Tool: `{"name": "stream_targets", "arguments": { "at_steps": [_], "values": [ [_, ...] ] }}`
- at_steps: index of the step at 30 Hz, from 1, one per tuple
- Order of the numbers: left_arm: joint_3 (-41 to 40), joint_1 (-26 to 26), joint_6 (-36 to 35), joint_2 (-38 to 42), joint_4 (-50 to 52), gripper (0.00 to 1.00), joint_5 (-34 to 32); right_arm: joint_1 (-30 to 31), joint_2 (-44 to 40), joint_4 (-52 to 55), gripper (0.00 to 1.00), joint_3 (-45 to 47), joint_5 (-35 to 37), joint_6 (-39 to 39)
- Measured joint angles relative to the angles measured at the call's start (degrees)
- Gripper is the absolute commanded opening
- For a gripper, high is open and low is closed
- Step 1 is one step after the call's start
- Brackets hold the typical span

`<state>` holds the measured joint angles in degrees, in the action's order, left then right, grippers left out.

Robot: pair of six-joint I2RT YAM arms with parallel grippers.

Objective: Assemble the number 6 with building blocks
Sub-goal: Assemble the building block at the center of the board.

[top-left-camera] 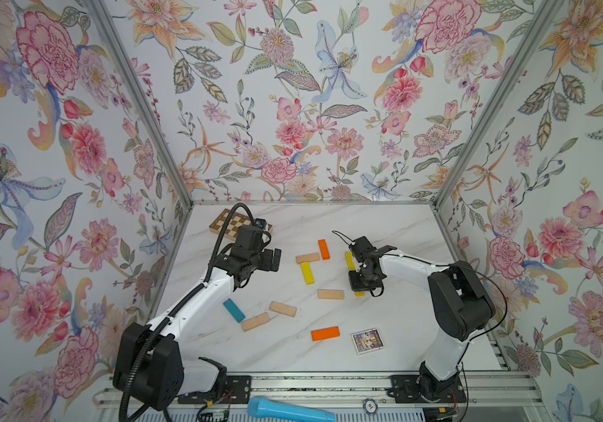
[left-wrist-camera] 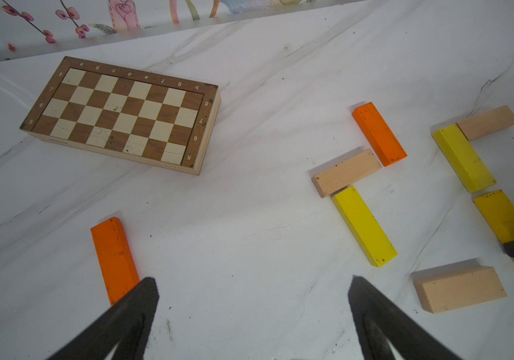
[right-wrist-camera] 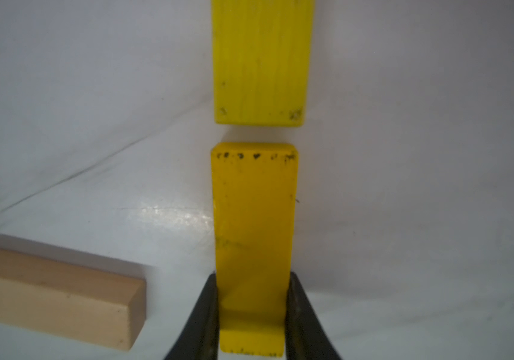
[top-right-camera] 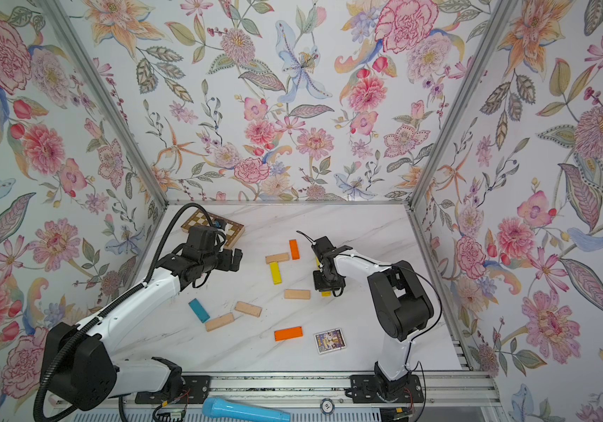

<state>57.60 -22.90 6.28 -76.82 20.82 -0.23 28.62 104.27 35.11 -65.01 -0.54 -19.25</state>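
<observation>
My right gripper (right-wrist-camera: 252, 277) is shut on a yellow block (right-wrist-camera: 254, 218) lying flat on the table, end to end with a second yellow block (right-wrist-camera: 260, 62) across a narrow gap. In a top view the right gripper (top-left-camera: 360, 283) covers most of both. To their left lie an orange block (top-left-camera: 323, 249), a beige block (top-left-camera: 307, 258) and a yellow block (top-left-camera: 307, 273), the beige one between the other two. Another beige block (top-left-camera: 330, 294) lies beside the held one. My left gripper (left-wrist-camera: 252, 280) hangs open above bare table, an orange block (left-wrist-camera: 114, 255) beside one finger.
Loose blocks lie nearer the front: a teal one (top-left-camera: 234, 310), two beige ones (top-left-camera: 283, 308) (top-left-camera: 255, 322) and an orange one (top-left-camera: 325, 333). A picture card (top-left-camera: 366, 341) lies front right. The chequered board (top-left-camera: 225, 223) sits at the back left corner. Walls enclose three sides.
</observation>
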Motion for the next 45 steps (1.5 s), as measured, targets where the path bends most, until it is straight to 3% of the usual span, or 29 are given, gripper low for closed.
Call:
{"name": "stream_targets", "arguments": {
  "at_steps": [4,10,17,22,27,33,39,45],
  "values": [
    [0.0,0.0,0.0,0.0,0.0,0.99,0.0,-0.1,0.2,-0.1,0.34,-0.2,0.1,0.2],
    [0.0,0.0,0.0,0.0,-0.1,0.99,0.0,-0.4,0.2,-0.2,0.54,-0.6,0.8,0.4],
    [0.0,0.0,0.5,0.0,-0.1,0.99,0.0,-0.7,-1.2,1.0,0.58,-5.5,0.2,0.6],
    [0.0,-0.8,1.5,0.0,0.0,0.99,0.0,-1.1,-11.6,0.4,0.58,-4.8,-0.1,0.6],
    [3.0,-2.8,2.6,-0.4,2.2,0.99,0.0,-1.9,-27.4,-7.5,0.59,7.5,3.2,0.6],
    [9.2,-4.5,3.2,-1.6,2.2,0.99,2.0,-1.7,-39.7,-19.7,0.60,27.9,6.1,0.6],
    [9.4,-4.6,2.2,-2.1,-0.4,0.99,2.9,-1.2,-46.7,-30.1,0.60,40.4,6.1,1.0],
    [8.0,-4.6,1.9,-2.1,-1.8,0.99,4.2,-0.5,-48.6,-37.6,0.60,46.4,6.0,1.8]
  ]
}}
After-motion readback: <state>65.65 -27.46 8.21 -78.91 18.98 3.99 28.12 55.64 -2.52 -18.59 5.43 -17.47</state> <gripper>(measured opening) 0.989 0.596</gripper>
